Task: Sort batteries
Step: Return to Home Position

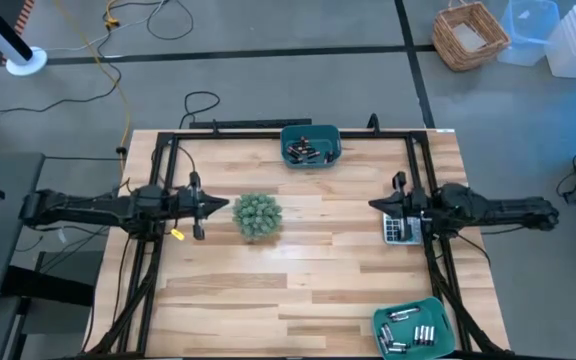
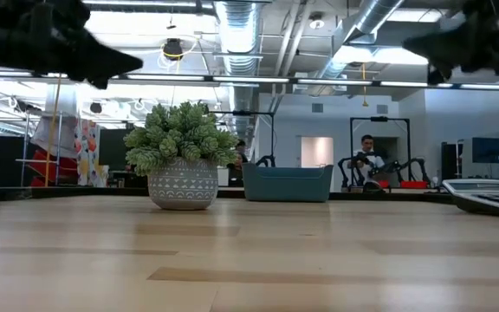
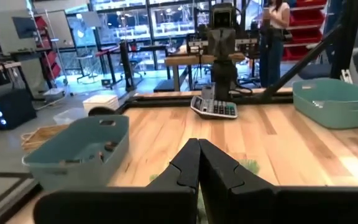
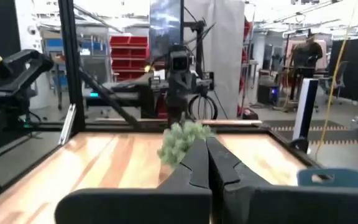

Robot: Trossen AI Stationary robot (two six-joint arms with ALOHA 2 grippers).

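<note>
Several batteries [image 1: 306, 152] lie in a teal bin [image 1: 311, 131] at the table's far edge; more batteries [image 1: 413, 333] lie in a second teal bin [image 1: 384, 320] at the near right corner. My left gripper [image 1: 226, 207] hovers at the table's left side, shut and empty, its tips [image 3: 199, 155] together in the left wrist view. My right gripper [image 1: 373, 205] hovers at the right side, also shut [image 4: 206, 152] and empty. Both are raised well above the table [image 2: 249, 260] in the low view.
A potted green plant [image 1: 257, 215] stands between the two grippers, close to the left one. A grey calculator [image 1: 396, 229] lies under the right arm. A small yellow tag [image 1: 177, 234] sits near the left arm. Bare wood [image 1: 298, 270] spans the table's middle and near side.
</note>
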